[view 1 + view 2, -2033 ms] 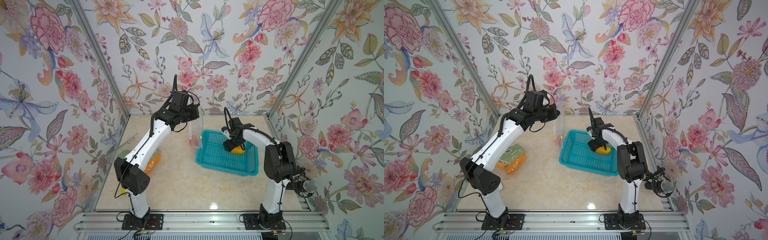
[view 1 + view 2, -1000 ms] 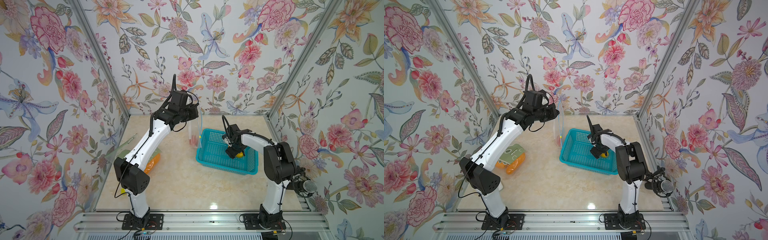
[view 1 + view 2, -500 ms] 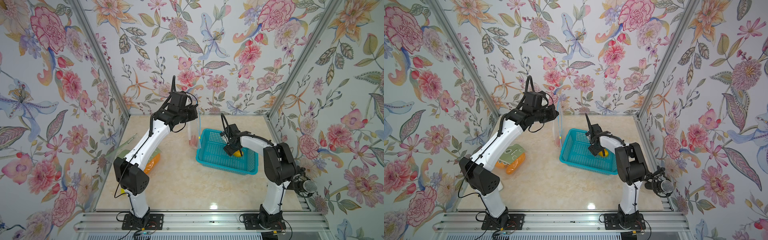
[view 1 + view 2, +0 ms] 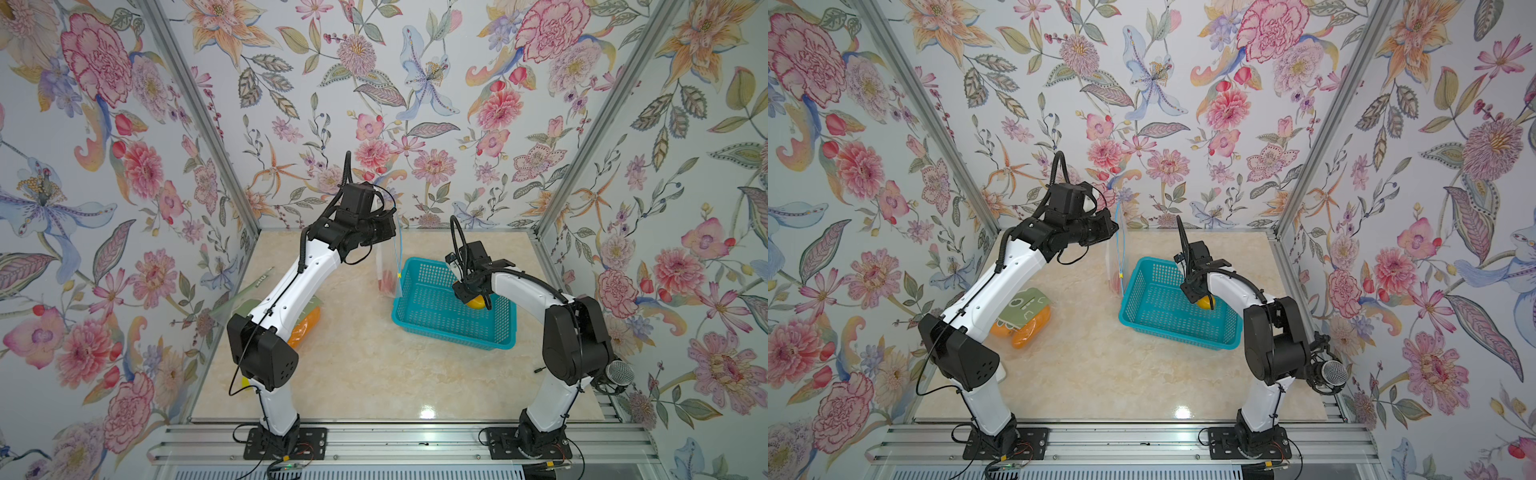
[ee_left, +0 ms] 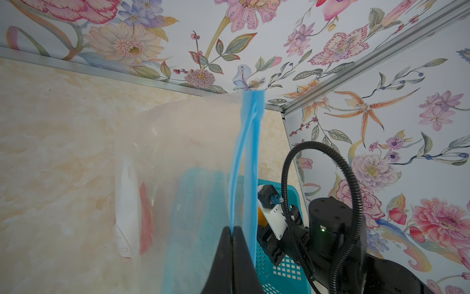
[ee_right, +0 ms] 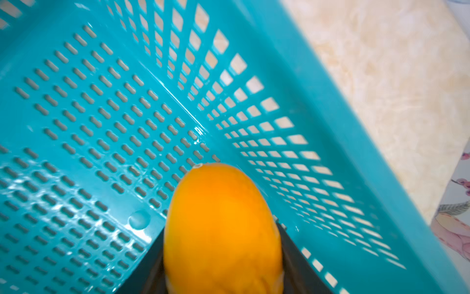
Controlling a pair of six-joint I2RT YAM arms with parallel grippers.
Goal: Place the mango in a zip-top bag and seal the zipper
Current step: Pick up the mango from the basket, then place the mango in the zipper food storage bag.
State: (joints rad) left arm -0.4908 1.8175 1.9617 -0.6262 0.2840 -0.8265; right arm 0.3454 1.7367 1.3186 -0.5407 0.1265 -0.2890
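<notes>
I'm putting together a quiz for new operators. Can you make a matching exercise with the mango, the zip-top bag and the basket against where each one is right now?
Things:
1. mango
2. zip-top bag
3. basket

Places:
a. resting on the table
b. inside the basket, between the fingers of the right gripper
c. held up by its blue zipper edge in the shut left gripper

Pairs: 1-b, 2-c, 3-a

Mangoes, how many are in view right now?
3, probably. One mango lies in the teal basket between the right fingers. Two similar orange fruits lie together under a green label near the left arm's elbow, which may hide more.
</notes>
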